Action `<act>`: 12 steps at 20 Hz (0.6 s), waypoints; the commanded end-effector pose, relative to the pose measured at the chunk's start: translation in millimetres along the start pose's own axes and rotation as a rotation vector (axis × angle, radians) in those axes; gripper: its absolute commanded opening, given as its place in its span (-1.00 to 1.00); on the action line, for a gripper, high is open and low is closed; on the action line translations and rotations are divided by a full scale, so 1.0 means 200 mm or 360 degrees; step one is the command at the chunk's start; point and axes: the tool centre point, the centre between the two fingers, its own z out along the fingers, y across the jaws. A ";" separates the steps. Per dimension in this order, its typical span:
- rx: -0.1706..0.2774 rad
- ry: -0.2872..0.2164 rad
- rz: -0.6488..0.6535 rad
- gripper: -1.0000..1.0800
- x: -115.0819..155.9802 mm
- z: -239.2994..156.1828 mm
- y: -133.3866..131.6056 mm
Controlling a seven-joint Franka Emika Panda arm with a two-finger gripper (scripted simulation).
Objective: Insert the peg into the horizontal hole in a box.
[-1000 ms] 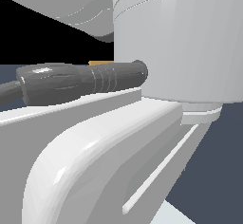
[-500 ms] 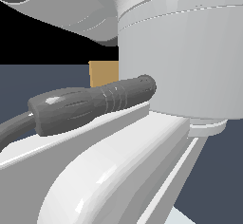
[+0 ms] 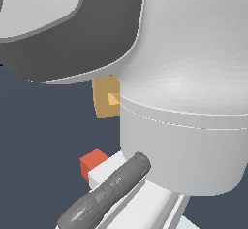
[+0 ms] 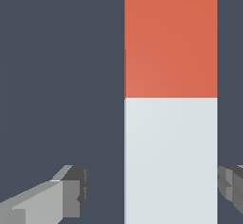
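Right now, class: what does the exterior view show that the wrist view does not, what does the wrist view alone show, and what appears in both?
Only the exterior view shows the tan box with its hole, partly hidden behind the robot arm, plus a dark cable connector.

Only the wrist view shows the gripper, its fingers standing apart on either side of the peg without touching it.

Both show the peg: its red-orange end and some white in the exterior view, both halves in the wrist view.
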 end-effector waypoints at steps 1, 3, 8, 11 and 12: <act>-0.0001 -0.0003 0.0000 0.92 -0.01 0.02 0.00; -0.0001 -0.0003 0.0000 0.92 -0.01 0.01 0.00; -0.0001 -0.0003 0.0000 -1.00 -0.01 0.01 0.00; -0.0001 -0.0003 0.0000 -1.00 -0.01 0.01 0.00; -0.0001 -0.0003 0.0000 -1.00 -0.01 0.01 0.00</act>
